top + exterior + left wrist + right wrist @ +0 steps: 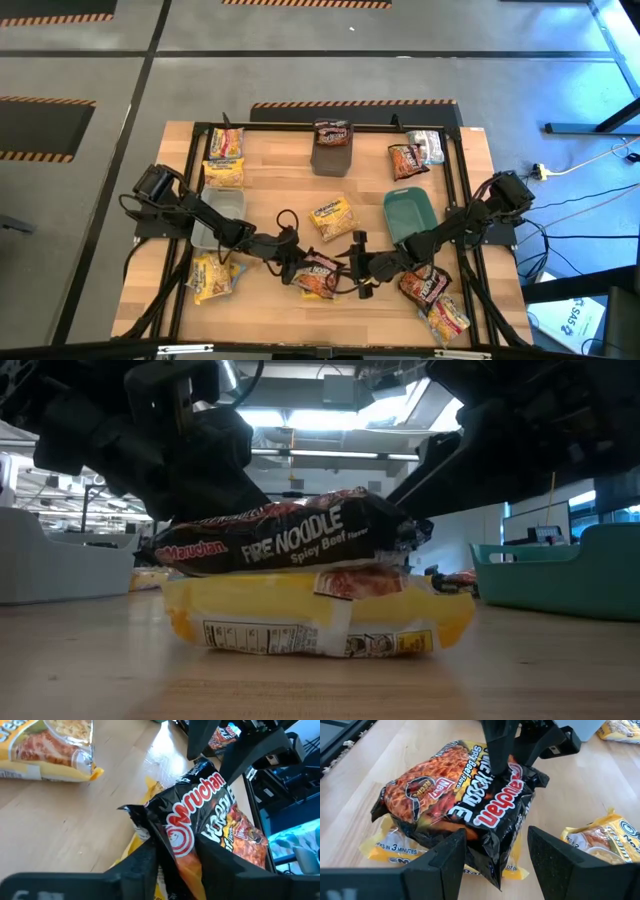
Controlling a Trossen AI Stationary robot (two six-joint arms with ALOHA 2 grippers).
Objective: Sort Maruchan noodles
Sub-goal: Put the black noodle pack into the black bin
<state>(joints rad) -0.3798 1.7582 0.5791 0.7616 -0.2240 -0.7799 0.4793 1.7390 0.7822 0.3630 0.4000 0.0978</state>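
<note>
Near the table's front edge, a black Fire Noodle Spicy Beef packet (290,540) lies on a yellow Maruchan packet (320,622). The left gripper (175,865) pinches the black packet's end between its fingers. The right gripper (495,857) hovers close, fingers apart, holding nothing.

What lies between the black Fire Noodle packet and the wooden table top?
A yellow plastic noodle packet lies flat between the black glossy Fire Noodle packet and the wooden table top. The low view shows this best.

Left gripper (175,865) pinching shut low at centre; right gripper (495,855) spread, facing it.
</note>
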